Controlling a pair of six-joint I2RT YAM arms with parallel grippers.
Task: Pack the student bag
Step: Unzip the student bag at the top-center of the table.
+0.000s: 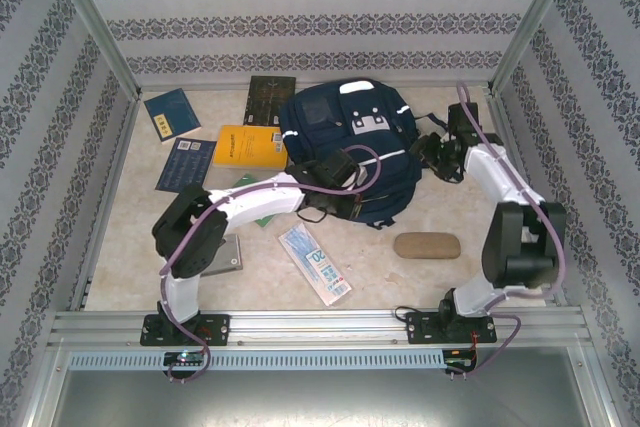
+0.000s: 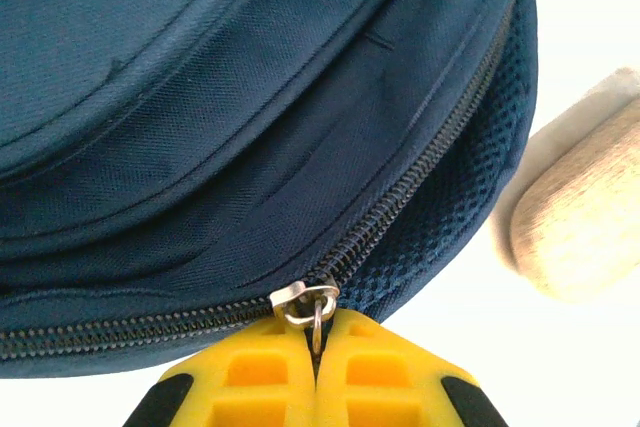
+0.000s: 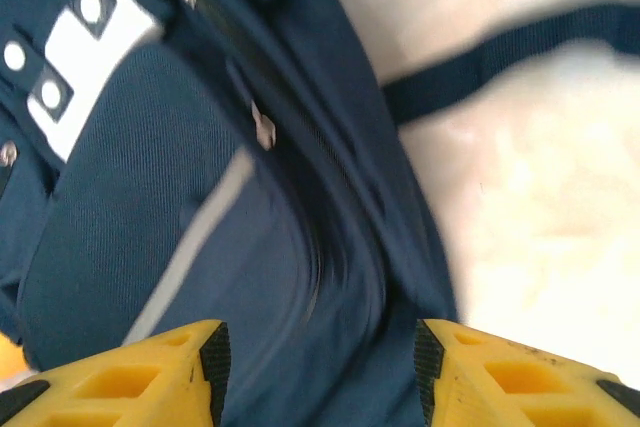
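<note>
Student bag (image 1: pixel 345 142) lies flat on the bench (image 1: pixel 385 282), toward 12 o'clock from bench centre. Zip teeth look meshed on both sides of the slider (image 2: pixel 297 297), so the compartment reads as not yet opened.

Left end effector (image 2: pixel 318 339) sits at the bag's 7 o'clock edge. Its fingers are pressed together, with the zipper pull ring (image 2: pixel 318 313) pinched at the very tips. Right end effector (image 3: pixel 320 362) is at the bag's 3 o'clock side, fingers wide apart, with bag fabric between them and nothing clamped. That view is blurred, so contact cannot be told. A loose strap (image 3: pixel 520 52) trails on the bench beside it.

Items waiting: yellow book (image 1: pixel 248 145) touching the bag at 9 o'clock, tissue packet (image 1: pixel 315 265) at 6 o'clock, tan pouch (image 1: pixel 427 245) at 5 o'clock.

Likely risks:
- The ring is thin and held only at the tips, so a sideways tug may slip it out.
- With the right side not gripping, the whole bag probably drags with the pull instead of unzipping, and shoves the yellow book.
- The zip curves by the mesh edge (image 2: pixel 450 217), so the slider could snag there if pulled off-line.
- The strap may catch the right fingers.
</note>
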